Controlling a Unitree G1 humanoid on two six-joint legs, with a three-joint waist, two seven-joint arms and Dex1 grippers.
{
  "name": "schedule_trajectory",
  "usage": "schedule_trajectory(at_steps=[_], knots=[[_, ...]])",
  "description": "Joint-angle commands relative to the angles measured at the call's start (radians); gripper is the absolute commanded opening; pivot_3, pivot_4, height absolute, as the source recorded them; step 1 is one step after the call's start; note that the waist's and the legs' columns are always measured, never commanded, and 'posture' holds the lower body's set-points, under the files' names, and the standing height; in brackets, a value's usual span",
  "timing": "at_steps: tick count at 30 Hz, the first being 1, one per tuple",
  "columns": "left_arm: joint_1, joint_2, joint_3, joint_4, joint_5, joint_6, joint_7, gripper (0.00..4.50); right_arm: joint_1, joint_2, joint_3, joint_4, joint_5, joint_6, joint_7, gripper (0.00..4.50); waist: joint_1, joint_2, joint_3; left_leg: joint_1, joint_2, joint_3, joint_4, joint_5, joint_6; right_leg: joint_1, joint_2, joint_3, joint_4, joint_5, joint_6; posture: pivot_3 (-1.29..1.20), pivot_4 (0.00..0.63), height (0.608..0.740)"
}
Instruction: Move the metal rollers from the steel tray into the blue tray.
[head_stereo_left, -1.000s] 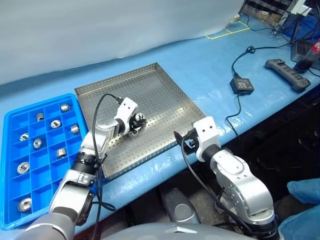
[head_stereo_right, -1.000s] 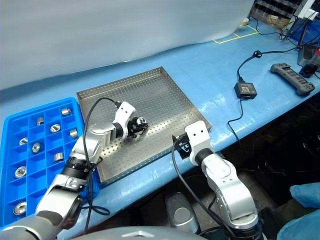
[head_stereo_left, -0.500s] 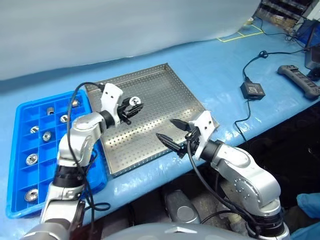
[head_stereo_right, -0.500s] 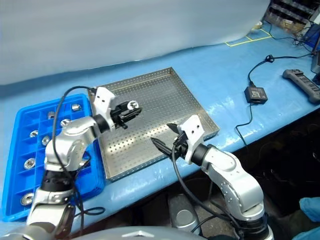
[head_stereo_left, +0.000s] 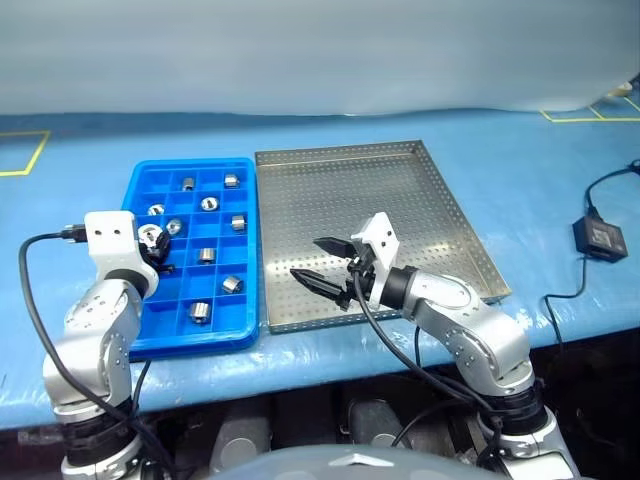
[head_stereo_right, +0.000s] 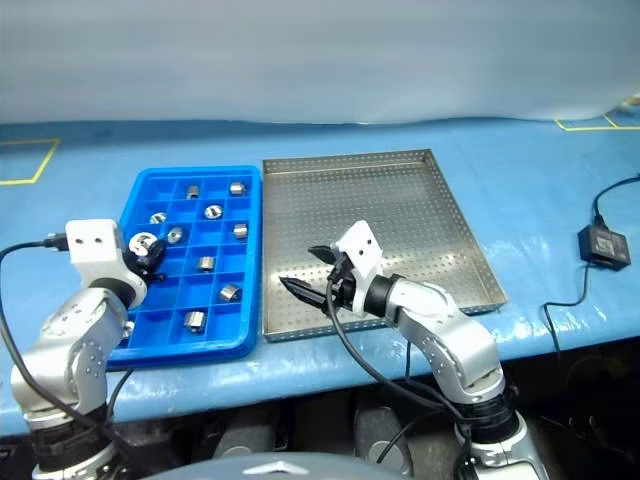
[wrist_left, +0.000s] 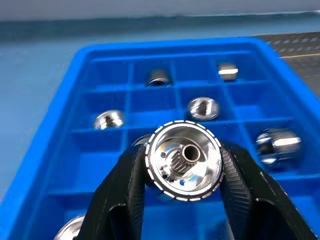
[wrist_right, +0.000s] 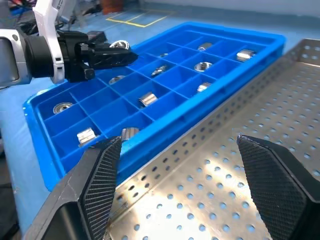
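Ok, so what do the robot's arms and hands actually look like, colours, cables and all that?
Both arms are rounded silver-grey metal segments with darker bands at the joints. Each wrist carries a boxy white housing, and a loose black cable loops from it along the arm. The left hand and the right hand each have two black fingers; the fingers are wedge-shaped, tapering to points, with finely ribbed inner faces.

A long counter (head_stereo_left: 90, 390) covered in light blue sheeting carries a bright blue plastic tray of square compartments (head_stereo_left: 140, 338) touching a shallow perforated steel tray (head_stereo_left: 400, 190) beside it. A small black box (head_stereo_left: 599, 236) with a cable lies well apart.
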Motion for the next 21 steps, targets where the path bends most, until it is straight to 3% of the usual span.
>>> schedule_trajectory(at_steps=[1,12,19,21], knots=[[0.029,-0.004,-0.006,-0.106,-0.019,0.042,0.002,1.80,-0.022,-0.008,0.003,-0.005,0.011,-0.013,0.011,3.90,0.015,-0.001,-0.001,0.000,0.000,0.000,0.000,0.000,0.000,0.000,0.000,0.000,0.000,0.000,0.000,0.05,0.150,0.740],[0.114,-0.023,-0.049,-0.121,-0.030,0.084,0.001,1.80,-0.022,-0.016,0.020,0.000,0.004,-0.011,-0.004,3.90,0.016,-0.001,-0.001,0.001,0.001,0.001,0.000,0.000,0.000,0.000,0.001,0.000,0.000,0.001,-0.003,0.05,0.150,0.740],[0.104,-0.026,-0.079,-0.118,-0.045,0.026,-0.026,4.12,-0.018,-0.019,0.013,0.000,-0.008,-0.016,-0.032,3.90,0.016,-0.001,-0.001,0.001,0.001,0.001,0.001,0.000,0.000,0.000,0.001,-0.001,0.000,0.000,-0.003,0.02,0.150,0.740],[0.075,-0.042,-0.073,-0.112,-0.074,-0.022,-0.049,4.12,-0.018,-0.019,0.009,0.002,-0.015,-0.022,-0.041,3.90,0.017,-0.002,-0.001,0.000,0.001,0.001,0.001,0.000,0.000,0.000,0.001,0.000,0.000,0.000,-0.003,0.01,0.150,0.740]])
